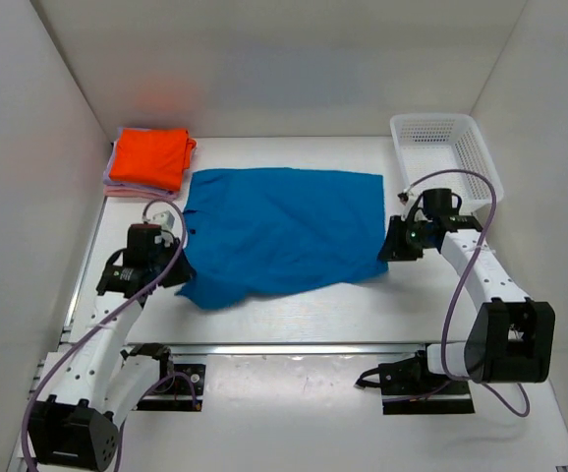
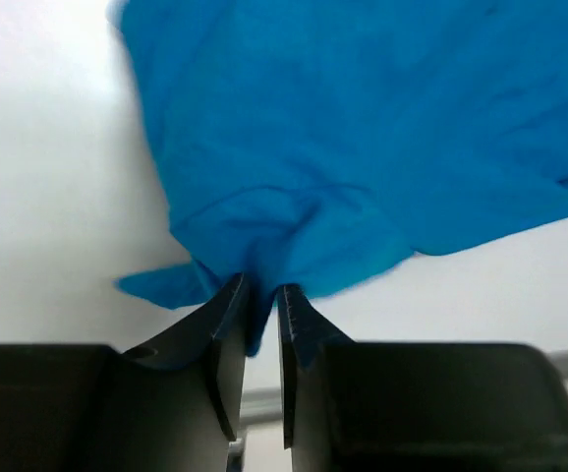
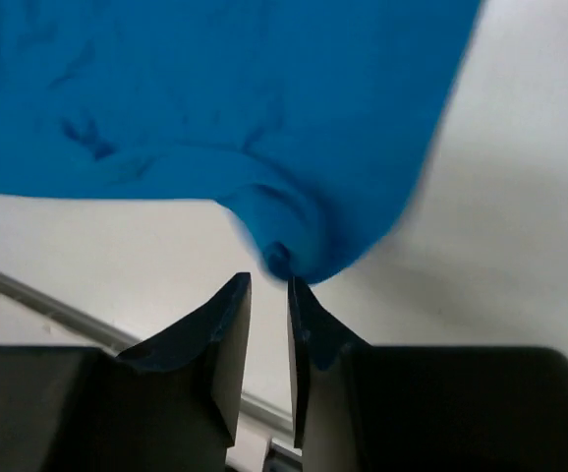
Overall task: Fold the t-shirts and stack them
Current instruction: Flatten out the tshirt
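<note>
The bright blue t-shirt (image 1: 284, 231) lies spread, a little rumpled, in the middle of the table. My left gripper (image 1: 179, 260) is at its near left edge and is slightly open, with a bit of blue cloth (image 2: 294, 226) between its tips (image 2: 262, 290). My right gripper (image 1: 388, 248) is at the shirt's near right corner. Its jaws (image 3: 269, 285) stand slightly apart with nothing between them, and the rolled blue corner (image 3: 289, 251) sits just beyond the tips. A folded orange t-shirt (image 1: 148, 157) lies on folded pale pink ones (image 1: 117, 189) at the far left.
A white mesh basket (image 1: 446, 147) stands at the far right, just behind my right arm. White walls close in the table on the left, back and right. A metal rail (image 1: 294, 346) runs along the near edge.
</note>
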